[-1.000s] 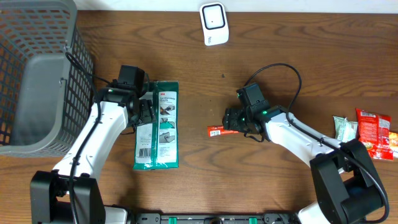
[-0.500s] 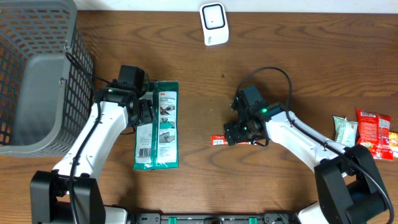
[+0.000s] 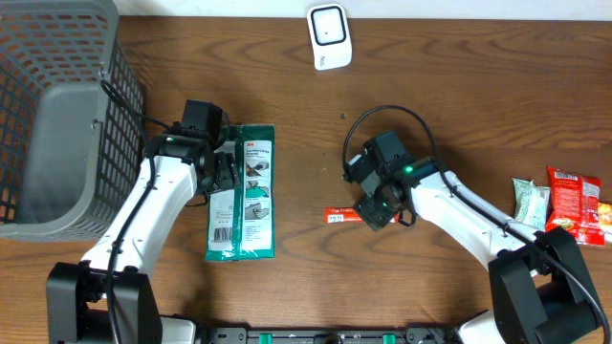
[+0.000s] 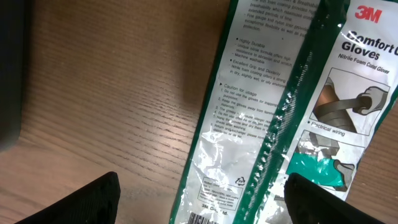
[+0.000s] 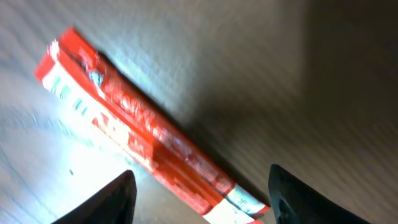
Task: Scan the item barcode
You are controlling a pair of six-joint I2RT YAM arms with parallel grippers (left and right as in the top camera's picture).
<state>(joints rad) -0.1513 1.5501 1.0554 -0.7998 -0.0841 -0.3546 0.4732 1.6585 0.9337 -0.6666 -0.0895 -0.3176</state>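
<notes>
Right tool (image 3: 379,211): jaws apart, straddling the right end of the red snack bar (image 3: 341,216), not clamped. The bar lies flat mid-bench, long axis parallel to the near edge, running left from the tool. Left tool (image 3: 222,177) (also wide open) is farther off, over the glove pack (image 3: 251,205).

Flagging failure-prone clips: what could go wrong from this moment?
The red snack stick lies flat and skewed between the fingers of the open right gripper; closing could nip only a corner or push it away. The open left gripper hangs over the flat, glossy 3M gloves pack, which may slide rather than lift. Either item's barcode could end up facing away from the white scanner.
</notes>
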